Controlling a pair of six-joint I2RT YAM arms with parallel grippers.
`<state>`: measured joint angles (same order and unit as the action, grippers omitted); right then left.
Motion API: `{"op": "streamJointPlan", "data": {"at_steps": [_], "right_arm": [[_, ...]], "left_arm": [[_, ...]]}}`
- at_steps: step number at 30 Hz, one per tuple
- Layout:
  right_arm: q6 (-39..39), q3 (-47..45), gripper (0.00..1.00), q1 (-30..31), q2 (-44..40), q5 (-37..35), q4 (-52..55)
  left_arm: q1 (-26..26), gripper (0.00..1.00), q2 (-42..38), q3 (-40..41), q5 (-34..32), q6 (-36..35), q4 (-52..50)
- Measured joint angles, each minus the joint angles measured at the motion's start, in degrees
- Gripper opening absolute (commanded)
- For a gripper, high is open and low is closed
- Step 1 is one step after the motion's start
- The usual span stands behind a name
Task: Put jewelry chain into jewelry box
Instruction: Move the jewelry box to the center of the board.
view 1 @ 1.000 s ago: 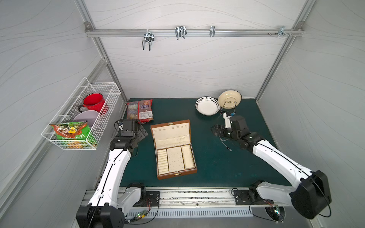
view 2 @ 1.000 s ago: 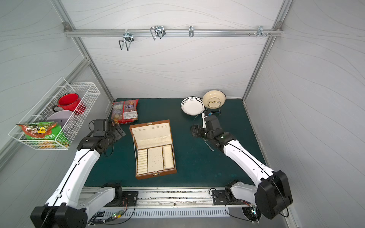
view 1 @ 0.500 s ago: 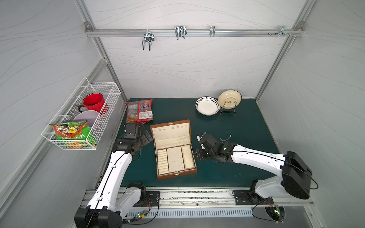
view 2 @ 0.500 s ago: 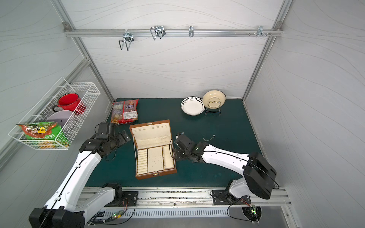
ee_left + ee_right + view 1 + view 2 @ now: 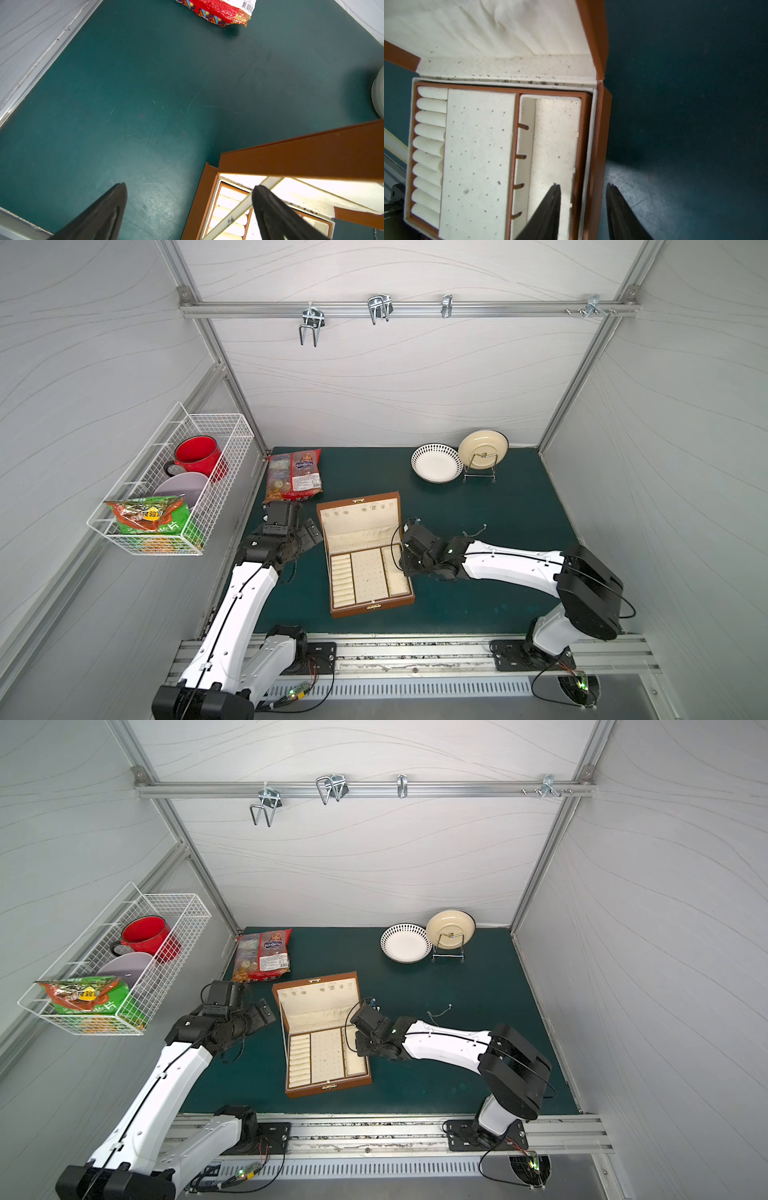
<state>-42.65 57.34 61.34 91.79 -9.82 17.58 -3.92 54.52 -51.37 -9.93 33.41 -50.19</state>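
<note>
Thin silvery jewelry chain (image 5: 474, 531) on tabletop (image 5: 498, 497), right gripper (image 5: 583, 186) jaws apart astride jewelry box (image 5: 353, 611) wall, left gripper (image 5: 189, 185) spread wide

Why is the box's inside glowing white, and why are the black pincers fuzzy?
Left wrist view: the jewelry box lining is blown out by glare, and the left pincer sits too near the lens. Right wrist view: right pincer equally soft.

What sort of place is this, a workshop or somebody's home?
Probably a robot test booth, not a home: white panel walls on an aluminium frame, a left arm and right arm bolted to a rail, and props like a jewelry box staged on a green mat.
</note>
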Motion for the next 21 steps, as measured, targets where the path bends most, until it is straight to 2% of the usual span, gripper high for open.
{"op": "streamJointPlan", "data": {"at_steps": [8, 13, 17, 21], "right_arm": [[-0.5, 3.9, 0.28, 0.1, 3.4, -1.8, 0.8], [-0.6, 5.6, 0.27, 0.1, 4.5, -2.4, 2.8], [-0.8, 6.8, 0.17, 0.1, 5.4, -3.2, 4.7], [-1.1, 8.4, 0.16, 0.0, 6.4, -4.1, 6.7]], "left_arm": [[0.0, 0.99, -0.4, 0.0, 0.0, 0.0, -0.4], [0.0, 0.99, -0.4, 0.0, 0.0, 0.0, -0.4], [0.0, 0.99, -0.4, 0.0, 0.0, 0.0, -0.4], [0.0, 0.99, -0.4, 0.0, 0.0, 0.0, -0.4]]}}
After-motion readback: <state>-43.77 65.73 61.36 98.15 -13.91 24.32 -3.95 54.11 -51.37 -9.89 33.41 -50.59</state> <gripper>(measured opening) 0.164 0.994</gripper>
